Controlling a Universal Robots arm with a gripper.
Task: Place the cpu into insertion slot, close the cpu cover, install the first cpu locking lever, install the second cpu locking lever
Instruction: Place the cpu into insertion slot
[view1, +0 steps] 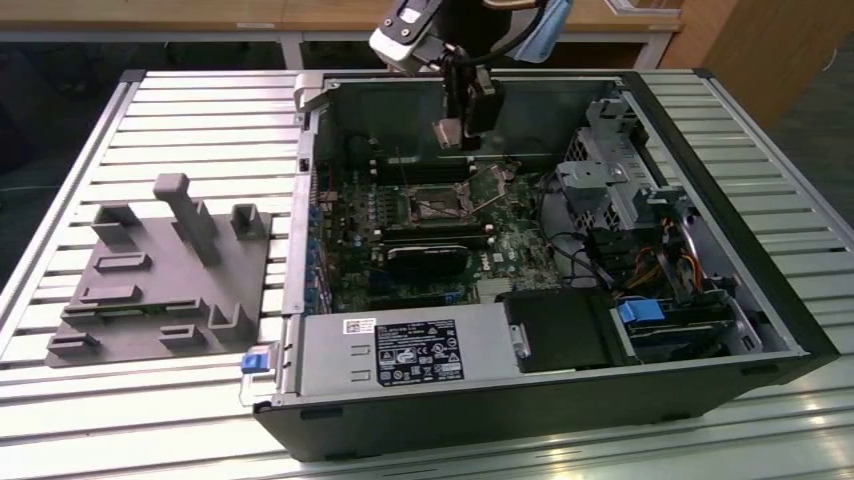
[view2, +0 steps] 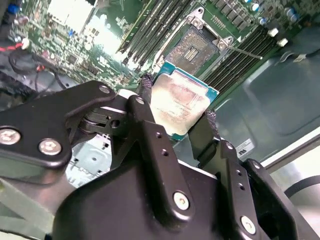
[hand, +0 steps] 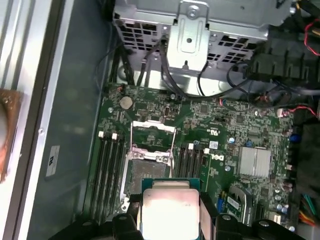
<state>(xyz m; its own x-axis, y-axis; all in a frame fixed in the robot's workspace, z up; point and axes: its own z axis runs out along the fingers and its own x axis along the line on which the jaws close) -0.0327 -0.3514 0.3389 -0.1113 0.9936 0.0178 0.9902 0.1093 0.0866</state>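
My gripper (view1: 455, 138) hangs inside the open computer case, shut on the cpu (view1: 447, 131). In both wrist views the cpu (view2: 182, 100) (hand: 170, 207) is a flat square chip with a dull silver top, clamped by its edges between the black fingers (view2: 142, 107). The insertion slot (hand: 144, 172) (view2: 193, 47) lies bare on the green board a short way beyond the chip, seen in the exterior view as a dark square (view1: 434, 205) below the gripper. The cpu cover (hand: 152, 136) stands swung up at the slot's right side in the exterior view. A thin lever wire (hand: 172, 156) sticks up beside the slot.
Memory slots (hand: 106, 170) flank the socket. A metal drive cage (view1: 621, 170) and cables fill the exterior view's right of the case, and the power supply (view1: 400, 352) sits at its near side. A grey fixture (view1: 160, 270) stands on the slatted table at the exterior view's left.
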